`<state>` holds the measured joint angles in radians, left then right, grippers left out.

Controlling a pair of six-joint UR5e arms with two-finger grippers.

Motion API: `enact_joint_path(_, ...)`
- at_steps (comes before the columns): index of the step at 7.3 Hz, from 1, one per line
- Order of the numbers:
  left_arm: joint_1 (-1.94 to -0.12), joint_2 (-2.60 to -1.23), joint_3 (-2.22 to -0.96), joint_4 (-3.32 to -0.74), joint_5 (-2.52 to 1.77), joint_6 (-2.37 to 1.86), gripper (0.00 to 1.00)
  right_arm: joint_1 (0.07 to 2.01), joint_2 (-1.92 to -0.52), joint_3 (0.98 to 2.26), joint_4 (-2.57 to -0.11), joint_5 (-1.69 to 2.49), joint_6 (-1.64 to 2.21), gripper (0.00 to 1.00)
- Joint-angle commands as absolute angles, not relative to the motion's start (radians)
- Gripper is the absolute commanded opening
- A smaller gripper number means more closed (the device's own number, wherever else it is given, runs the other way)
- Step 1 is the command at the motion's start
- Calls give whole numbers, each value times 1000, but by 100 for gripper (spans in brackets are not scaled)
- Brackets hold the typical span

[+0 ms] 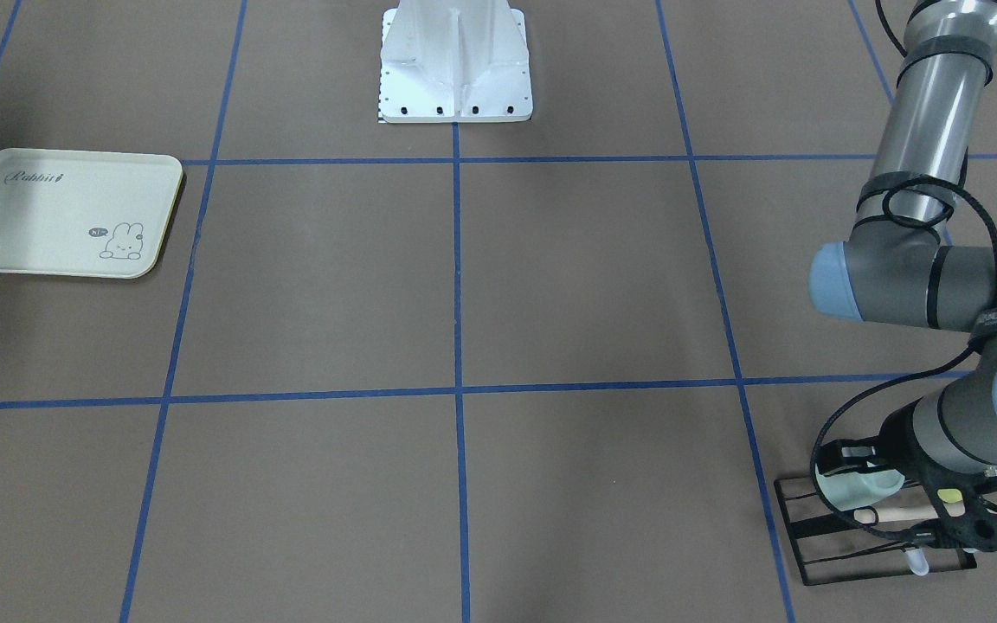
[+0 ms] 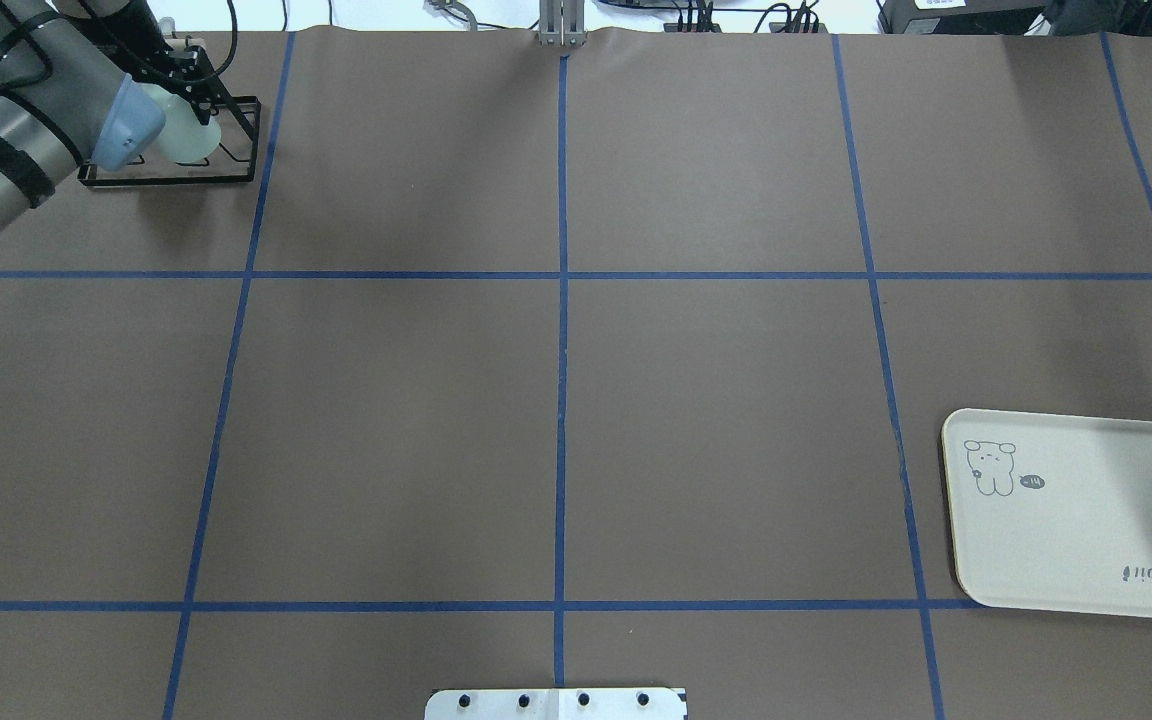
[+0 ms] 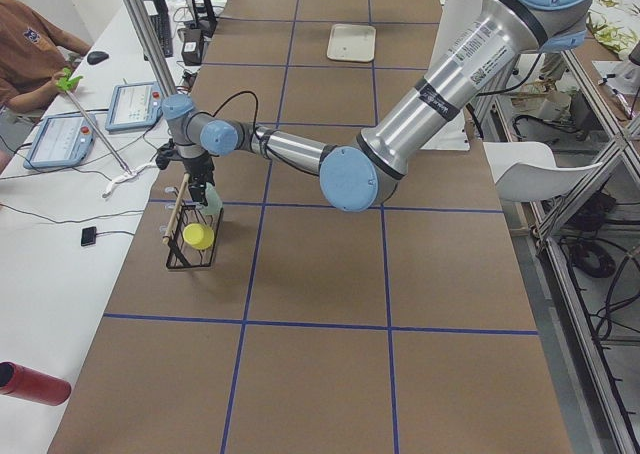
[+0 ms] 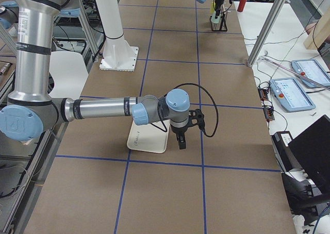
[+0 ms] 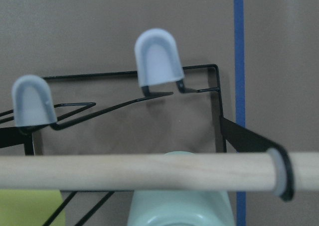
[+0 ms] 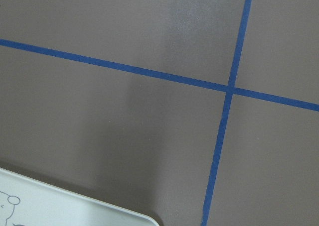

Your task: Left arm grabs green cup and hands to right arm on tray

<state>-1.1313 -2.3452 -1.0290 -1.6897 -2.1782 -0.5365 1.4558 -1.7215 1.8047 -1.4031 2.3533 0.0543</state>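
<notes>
- While the left arm [image 1: 931,130] reaches to a far corner of the surface [image 1: 550,285], its wrist hangs right over the black wire rack [image 1: 875,541]. No view shows its jaws clearly enough to tell whether they are wide, narrow or gripping.
- Inside that rack sits the green cup [image 1: 858,489], close under the wrist. In the left wrist view it shows at the bottom edge, partly hidden by a wooden dowel [image 5: 139,172] that runs across the rack.
- Beside it in the same rack is a yellow-green cup [image 3: 198,236], on the side away from the nearest blue tape line [image 5: 239,61].
- Two rack prongs with pale-blue caps [image 5: 157,56] stand beyond the dowel.
- At the opposite end of the surface, well apart from the rack, the tray [image 1: 66,212] lies flat. Its face shows a rabbit drawing and the word "Rabbit".
- Stretched low, the right arm [image 4: 103,110] has its wrist just beside the tray's edge, pointing down. It shows only from the side, so I cannot tell how its jaws stand.
- From the right wrist view, one tray corner appears next to crossing tape lines.
</notes>
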Motion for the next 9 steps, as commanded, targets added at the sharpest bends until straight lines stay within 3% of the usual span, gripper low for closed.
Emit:
enact_joint_path(1, -1158, -2352, -1061, -1683, -2187, -532, 0, 1454, -1720, 1804, -1404, 2353, 61, 100)
enact_joint_path(3, -1210, -2326, -1194, -1623, -2213, -529, 0, 1450, -1720, 1802, -1404, 2353, 63, 100)
enact_joint_path(6, -1220, -2249, -1501, -1424, -2223, -531, 0, 1439, -1704, 1802, -1404, 2350, 64, 100)
enact_joint_path(9, -1111, -2275, -1683, -1376, -2305, -828, 0, 1404, -1634, 1809, -1402, 2371, 135, 100)
